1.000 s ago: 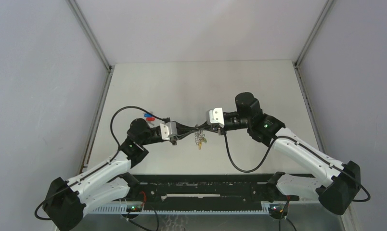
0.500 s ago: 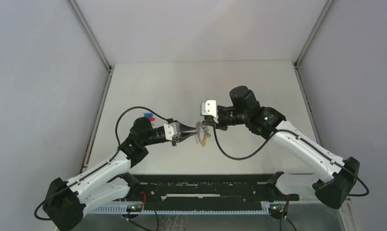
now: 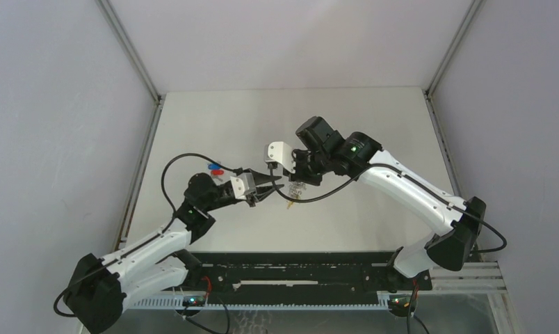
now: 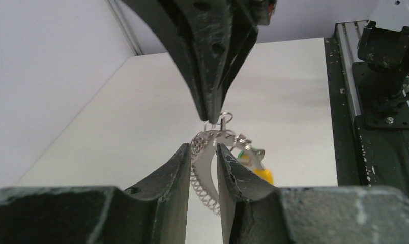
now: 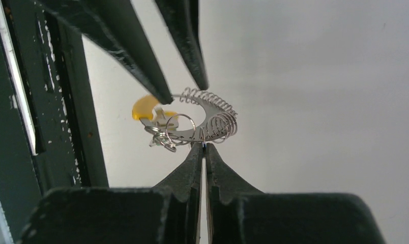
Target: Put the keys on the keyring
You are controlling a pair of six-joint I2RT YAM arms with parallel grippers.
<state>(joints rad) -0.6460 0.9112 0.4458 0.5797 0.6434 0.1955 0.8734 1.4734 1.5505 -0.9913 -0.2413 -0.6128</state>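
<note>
The keyring, a silver coil-chain loop with a yellow strip, hangs in the air between my two grippers. My right gripper is shut, and its tips pinch a small metal ring of the keyring. In the left wrist view the right fingers come down from above onto that ring. My left gripper has its jaws a little apart. The chain hangs just beyond their tips. The yellow strip hangs behind. The tiny black-headed key is not visible in any view.
A blue- and red-headed pair of keys lies on the white table behind my left wrist. The black rail runs along the near edge. Grey walls enclose the table on the left, right and back.
My right arm has swung left and turned its wrist, carrying the keyring a little right and toward the back. My left gripper has stayed almost in place at the chain.
</note>
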